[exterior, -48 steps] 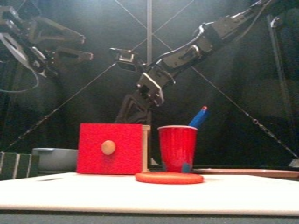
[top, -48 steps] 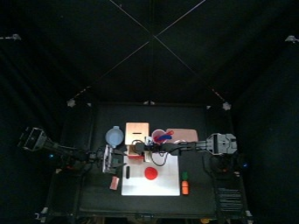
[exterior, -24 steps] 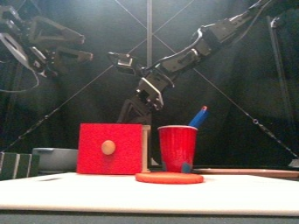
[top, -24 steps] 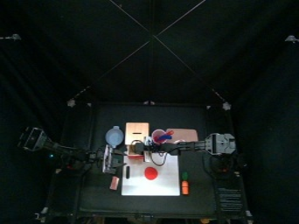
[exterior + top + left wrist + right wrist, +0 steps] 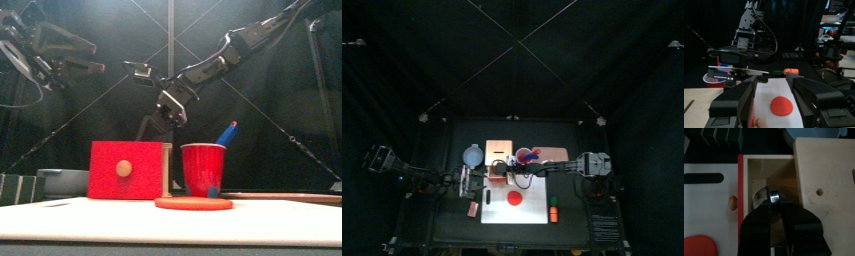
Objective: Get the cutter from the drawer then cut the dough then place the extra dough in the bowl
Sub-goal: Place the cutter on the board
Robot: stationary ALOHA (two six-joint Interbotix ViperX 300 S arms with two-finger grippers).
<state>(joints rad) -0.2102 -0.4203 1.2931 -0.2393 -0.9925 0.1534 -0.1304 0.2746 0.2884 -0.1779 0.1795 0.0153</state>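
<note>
The pale wooden box (image 5: 502, 150) stands with its red drawer front (image 5: 128, 170) pulled out. In the right wrist view the round metal cutter (image 5: 769, 194) sits at the tips of my right gripper (image 5: 779, 208), over the open drawer. Its wire handle runs between the nearly closed jaws. This gripper (image 5: 150, 128) hangs just above the box. A flat red dough disc (image 5: 515, 199) lies on the white cutting board (image 5: 537, 220). My left gripper (image 5: 774, 82) hovers open at the board's left side, and the dough (image 5: 782, 106) shows between its jaws. The blue-grey bowl (image 5: 473, 155) stands left of the box.
A red cup (image 5: 203, 168) holding a blue knife stands right of the box, behind the dough. A small orange and green toy (image 5: 553, 213) lies on the board's right part. Another small reddish piece (image 5: 473, 208) lies off the board's left edge.
My right gripper has stayed just above the box. The left arm, dough, cup and bowl have stayed put.
</note>
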